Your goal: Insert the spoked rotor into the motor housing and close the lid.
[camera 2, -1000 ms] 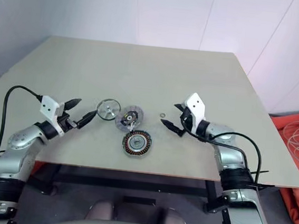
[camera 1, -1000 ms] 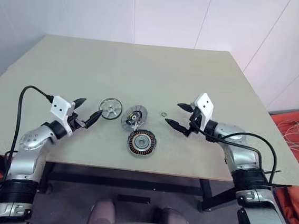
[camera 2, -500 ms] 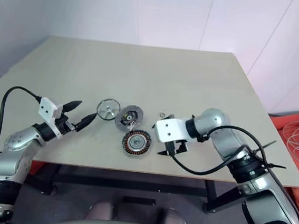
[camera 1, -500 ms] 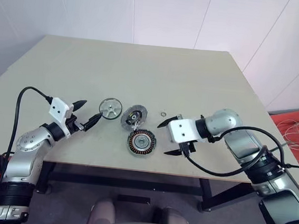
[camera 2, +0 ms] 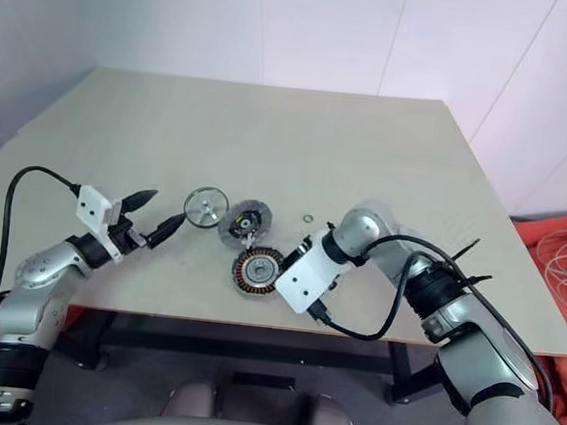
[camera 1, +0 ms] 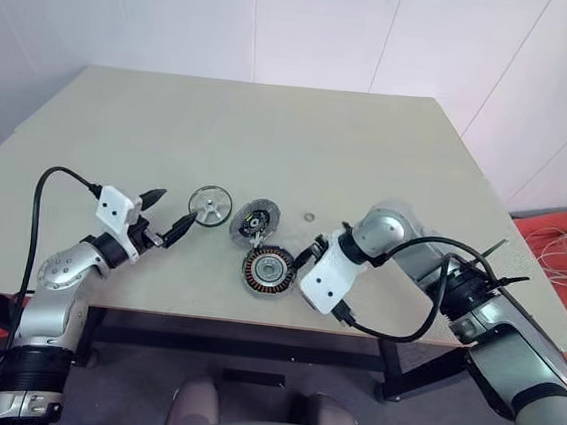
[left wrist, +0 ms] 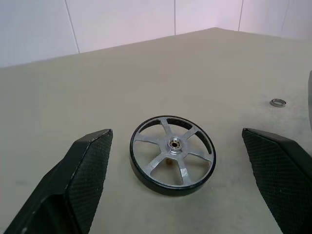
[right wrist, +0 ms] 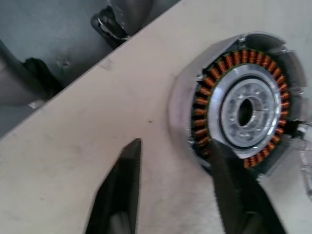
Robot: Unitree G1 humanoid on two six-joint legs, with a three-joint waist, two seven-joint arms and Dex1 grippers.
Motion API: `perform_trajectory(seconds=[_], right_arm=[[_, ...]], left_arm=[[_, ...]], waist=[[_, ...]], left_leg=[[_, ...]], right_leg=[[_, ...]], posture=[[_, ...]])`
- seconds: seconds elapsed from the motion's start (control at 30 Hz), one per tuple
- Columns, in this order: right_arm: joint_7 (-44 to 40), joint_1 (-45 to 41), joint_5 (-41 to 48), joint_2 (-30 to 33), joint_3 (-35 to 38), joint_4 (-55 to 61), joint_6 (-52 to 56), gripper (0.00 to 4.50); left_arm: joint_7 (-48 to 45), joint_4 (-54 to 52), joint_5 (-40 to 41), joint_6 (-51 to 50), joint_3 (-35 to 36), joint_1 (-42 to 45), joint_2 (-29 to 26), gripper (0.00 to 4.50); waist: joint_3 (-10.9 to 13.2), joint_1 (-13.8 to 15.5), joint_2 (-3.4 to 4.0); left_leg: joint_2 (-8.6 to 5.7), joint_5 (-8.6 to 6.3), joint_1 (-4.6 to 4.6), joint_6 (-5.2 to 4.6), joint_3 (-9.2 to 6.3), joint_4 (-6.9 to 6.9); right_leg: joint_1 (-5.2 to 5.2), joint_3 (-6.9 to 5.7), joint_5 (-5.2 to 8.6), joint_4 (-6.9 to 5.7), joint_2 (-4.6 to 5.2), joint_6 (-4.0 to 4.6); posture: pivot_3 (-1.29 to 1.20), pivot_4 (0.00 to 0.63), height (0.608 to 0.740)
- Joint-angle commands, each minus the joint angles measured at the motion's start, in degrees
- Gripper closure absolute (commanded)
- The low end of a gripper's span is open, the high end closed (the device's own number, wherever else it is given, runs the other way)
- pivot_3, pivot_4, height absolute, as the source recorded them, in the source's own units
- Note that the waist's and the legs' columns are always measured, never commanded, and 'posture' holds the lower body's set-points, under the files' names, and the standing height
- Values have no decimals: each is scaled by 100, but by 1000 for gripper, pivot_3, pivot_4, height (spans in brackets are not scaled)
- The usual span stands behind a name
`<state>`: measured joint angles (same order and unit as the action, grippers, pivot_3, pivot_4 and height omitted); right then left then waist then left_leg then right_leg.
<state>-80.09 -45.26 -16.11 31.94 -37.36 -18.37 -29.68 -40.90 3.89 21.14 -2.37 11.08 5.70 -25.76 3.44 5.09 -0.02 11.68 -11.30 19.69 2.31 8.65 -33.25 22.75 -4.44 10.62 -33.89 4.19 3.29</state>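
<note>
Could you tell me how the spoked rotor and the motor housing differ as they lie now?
The spoked rotor is an open silver wheel with thin spokes; the motor housing carries a ring of copper windings round a solid silver hub. The rotor sits beyond the tips of the left tool's wide-open fingers; the housing lies by the right tool. Both lie flat on the table.

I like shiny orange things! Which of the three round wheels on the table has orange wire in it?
The motor housing, the one nearest the table's front edge. Its silver hub is ringed by orange-copper coils. The spoked rotor is plain silver, and the lid has a dark ring.
</note>
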Motion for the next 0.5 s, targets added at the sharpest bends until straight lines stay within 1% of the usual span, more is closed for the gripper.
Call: perform_trajectory(seconds=[0.03,0.07,0.13,0.33,0.5], right_arm=[[82,-137,-198,-131,-123,-221,-184,3363],[98,-150,-220,-157,-126,-254,-204,3785],[123,-182,-266,-216,-118,-301,-213,4411],[228,-276,-239,-352,-53,-264,-193,4462],[288,-395,-239,-434,-25,-215,-298,4462]], left_arm=[[36,-81,-22,121,38,153,-17,0],[36,-74,-25,126,37,160,-16,0],[45,-84,-27,125,33,169,-10,0],[77,-137,-39,106,13,162,19,0],[86,-70,-43,121,14,211,25,0]], waist=[[0,-15,-1],[-1,-26,-2],[-6,-75,-12],[-6,-131,-12],[-6,-137,-12]], left_leg=[[0,0,-2,0,0,0],[0,0,-4,0,0,0],[2,0,-4,0,-1,0],[6,0,-6,1,-1,-2],[6,0,-5,1,-1,-3]], right_leg=[[-3,0,2,0,0,-4],[-4,0,4,0,0,-7],[-18,0,5,0,-1,-7],[-22,0,13,-1,-3,-16],[-21,0,2,-2,-4,2]], posture=[[0,0,740],[0,0,740],[0,0,740],[0,0,740],[0,0,740]])
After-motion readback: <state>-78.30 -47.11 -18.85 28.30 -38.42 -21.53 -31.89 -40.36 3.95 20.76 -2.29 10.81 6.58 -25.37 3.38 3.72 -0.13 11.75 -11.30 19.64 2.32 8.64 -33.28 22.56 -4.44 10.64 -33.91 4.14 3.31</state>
